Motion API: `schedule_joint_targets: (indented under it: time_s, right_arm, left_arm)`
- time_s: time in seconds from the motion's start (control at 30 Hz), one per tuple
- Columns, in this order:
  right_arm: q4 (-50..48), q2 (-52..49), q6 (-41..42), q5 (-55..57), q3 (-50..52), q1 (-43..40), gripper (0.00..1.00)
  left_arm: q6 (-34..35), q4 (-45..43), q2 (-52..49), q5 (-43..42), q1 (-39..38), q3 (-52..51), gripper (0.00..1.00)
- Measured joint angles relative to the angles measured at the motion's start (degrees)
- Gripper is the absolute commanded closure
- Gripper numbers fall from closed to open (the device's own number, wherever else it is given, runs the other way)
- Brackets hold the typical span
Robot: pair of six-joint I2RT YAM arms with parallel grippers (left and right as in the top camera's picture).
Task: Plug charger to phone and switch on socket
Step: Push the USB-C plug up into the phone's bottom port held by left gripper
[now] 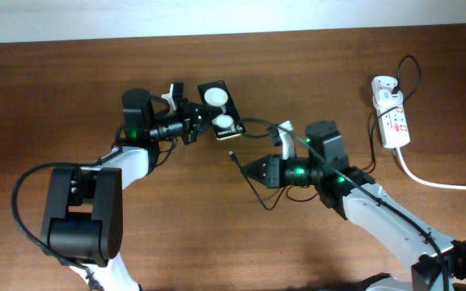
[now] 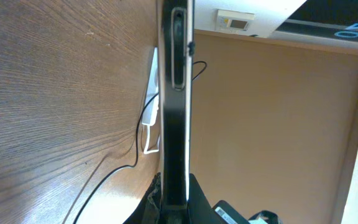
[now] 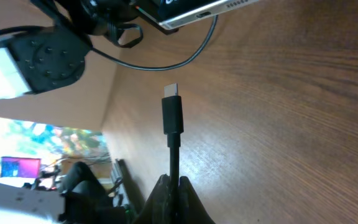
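The left gripper [image 1: 194,123] is closed on the flat black rectangular phone [image 1: 219,109], which seems raised on its edge above the brown wooden table [image 1: 71,89]. The right gripper [image 3: 173,188] pinches the thin black charger cable [image 3: 173,146] just behind its connector tip [image 3: 171,93], near the phone but apart from it. The white oblong power strip [image 1: 391,113] lies at the far right.

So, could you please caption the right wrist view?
Right gripper pinches the charger, its connector pointing toward the phone, wooden table beneath.
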State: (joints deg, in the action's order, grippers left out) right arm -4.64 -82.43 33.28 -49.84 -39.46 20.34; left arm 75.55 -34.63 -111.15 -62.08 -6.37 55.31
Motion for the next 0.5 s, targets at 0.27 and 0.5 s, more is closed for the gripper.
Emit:
schedule_joint_targets:
  time_s: [0.27, 0.5]
  right_arm:
    - [-3.0, 0.0, 0.2, 7.7, 0.1, 1.5, 0.96]
    - [-3.1, 0.0, 1.0, 10.6, 0.1, 1.5, 0.96]
  left_arm:
    - [-4.4, -0.3, 0.0, -0.8, 0.0, 0.0, 1.00]
    - [-6.0, -0.3, 0.0, -0.9, 0.0, 0.0, 1.00]
